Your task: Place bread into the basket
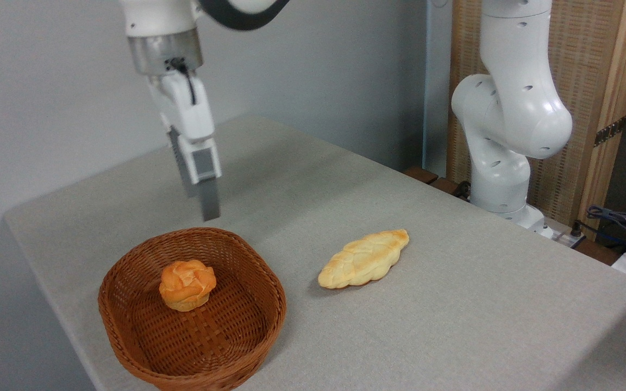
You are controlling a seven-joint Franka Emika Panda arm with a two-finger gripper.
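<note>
Fixed camera: the bread (187, 284) sits inside the basket (128, 331) at lower left of the frame. The end effector (204, 203) hangs above the basket's far rim, holding nothing; its fingers are fully open. A braided loaf (363, 258) lies on the surface (454, 304) at centre.
</note>
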